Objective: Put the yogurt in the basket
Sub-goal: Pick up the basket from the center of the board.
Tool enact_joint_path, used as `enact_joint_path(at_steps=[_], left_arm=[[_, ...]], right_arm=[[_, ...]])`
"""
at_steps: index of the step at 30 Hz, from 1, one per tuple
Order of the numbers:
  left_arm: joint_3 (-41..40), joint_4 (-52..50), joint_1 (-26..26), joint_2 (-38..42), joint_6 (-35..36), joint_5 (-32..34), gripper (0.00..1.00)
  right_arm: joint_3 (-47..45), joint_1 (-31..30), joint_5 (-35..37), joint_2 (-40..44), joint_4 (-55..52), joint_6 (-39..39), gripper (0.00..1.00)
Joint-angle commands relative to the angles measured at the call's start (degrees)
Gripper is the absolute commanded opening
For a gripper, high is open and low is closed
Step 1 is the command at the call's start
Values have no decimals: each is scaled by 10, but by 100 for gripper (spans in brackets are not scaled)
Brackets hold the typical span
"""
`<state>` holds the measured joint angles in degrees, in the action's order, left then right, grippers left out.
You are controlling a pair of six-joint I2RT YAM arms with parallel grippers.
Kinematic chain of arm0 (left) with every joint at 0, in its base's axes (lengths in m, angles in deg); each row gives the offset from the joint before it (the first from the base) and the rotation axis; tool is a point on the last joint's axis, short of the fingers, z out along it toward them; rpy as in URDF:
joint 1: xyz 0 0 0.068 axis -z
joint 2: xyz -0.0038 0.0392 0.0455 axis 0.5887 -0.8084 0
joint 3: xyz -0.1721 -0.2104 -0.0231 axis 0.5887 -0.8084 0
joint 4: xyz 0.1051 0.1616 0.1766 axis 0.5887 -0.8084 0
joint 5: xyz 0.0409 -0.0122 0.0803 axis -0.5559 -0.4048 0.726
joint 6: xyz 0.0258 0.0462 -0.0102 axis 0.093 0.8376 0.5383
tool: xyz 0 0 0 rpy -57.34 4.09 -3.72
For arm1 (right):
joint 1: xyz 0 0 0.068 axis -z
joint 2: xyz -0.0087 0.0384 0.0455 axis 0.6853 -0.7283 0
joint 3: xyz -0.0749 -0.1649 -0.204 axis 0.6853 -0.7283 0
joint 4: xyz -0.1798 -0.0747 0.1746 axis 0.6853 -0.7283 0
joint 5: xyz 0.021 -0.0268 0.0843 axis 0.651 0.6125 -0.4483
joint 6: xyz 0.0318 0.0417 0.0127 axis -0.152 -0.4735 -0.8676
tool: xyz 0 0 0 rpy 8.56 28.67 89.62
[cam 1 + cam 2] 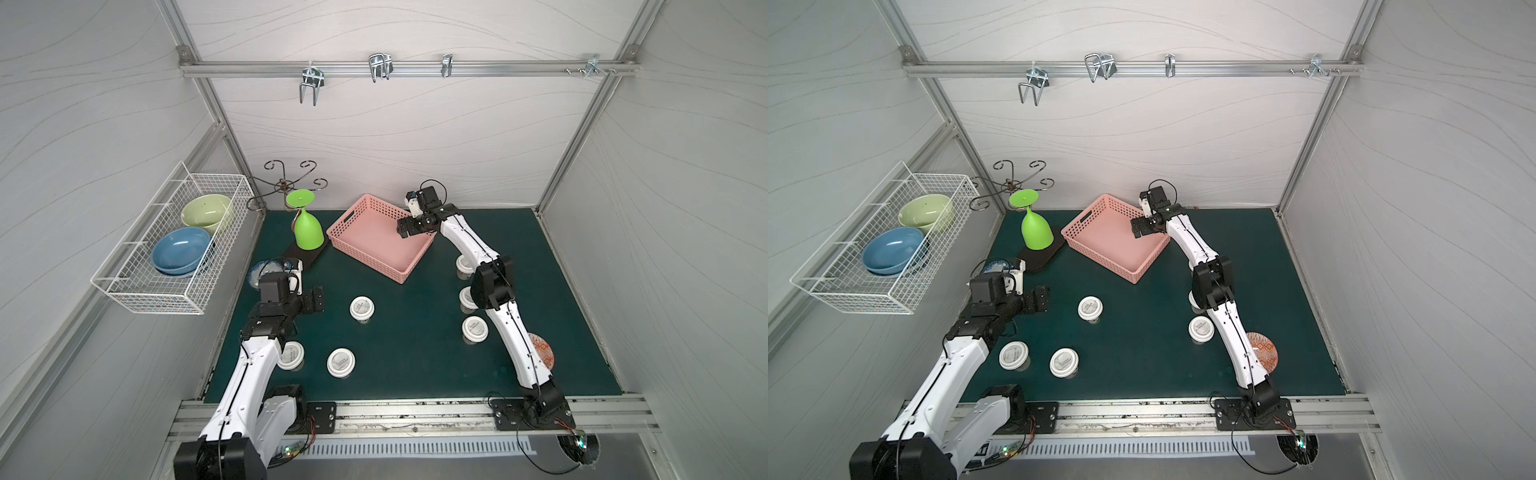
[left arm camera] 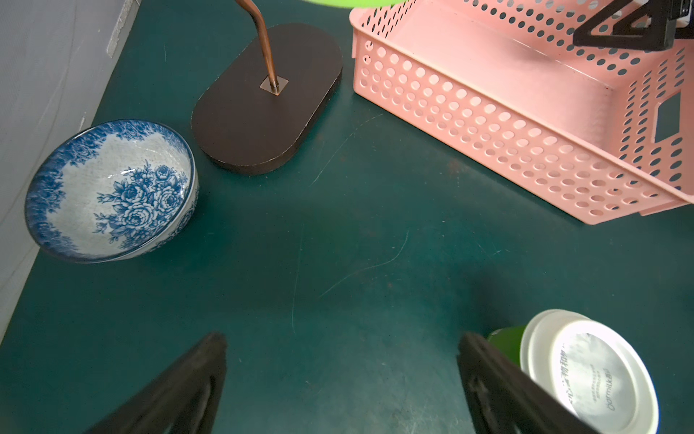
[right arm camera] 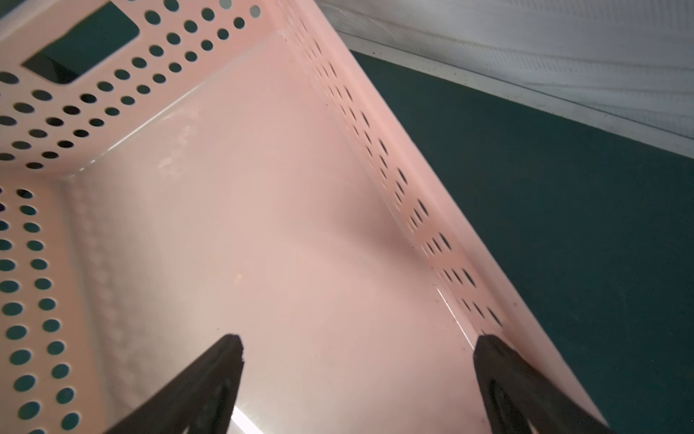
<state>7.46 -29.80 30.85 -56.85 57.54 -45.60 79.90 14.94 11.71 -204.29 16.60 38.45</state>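
1. My left gripper (image 1: 318, 300) has its jaws spread to their widest and grips nothing. It hangs low over the bare green mat (image 1: 415, 345).
2. The nearest yogurt cup (image 1: 361, 308) stands upright with its white lid up. It is just beside that gripper, on its right, toward the middle of the table. In the left wrist view this cup (image 2: 589, 375) sits outside one finger (image 2: 488, 375), not between the pair.
3. Seen from above the cup is round, so it has no long axis to align with. I judge that the coming move depends only on a sideways shift to bracket it.
4. My right gripper (image 1: 405, 230) is equally wide and empty. It is poised inside the basket (image 1: 361, 259), above the bare pink floor.
5. The basket holds nothing. It lies beyond the nearest cup, ahead and to the right of my left gripper.
6. The front pair of cups (image 1: 340, 363) stands by my left forearm, and the right-side cups (image 1: 475, 328) trail behind my right gripper along its arm. By my reading the left arm is better placed for the pick.
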Motion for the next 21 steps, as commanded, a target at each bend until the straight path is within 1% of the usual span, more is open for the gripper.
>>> enact_joint_path(at_steps=[1,5,14,21], left_arm=[[3,23,-3,7,-1,-7,99],[5,22,-6,4,-4,-7,100],[6,23,-22,-8,-8,-13,99],[5,25,-33,-11,-10,-14,99]], right_arm=[[-4,13,28,64,25,6,99],[-7,24,28,64,58,-18,99],[24,32,-1,-1,76,-56,99],[14,27,-11,-6,61,-41,98]])
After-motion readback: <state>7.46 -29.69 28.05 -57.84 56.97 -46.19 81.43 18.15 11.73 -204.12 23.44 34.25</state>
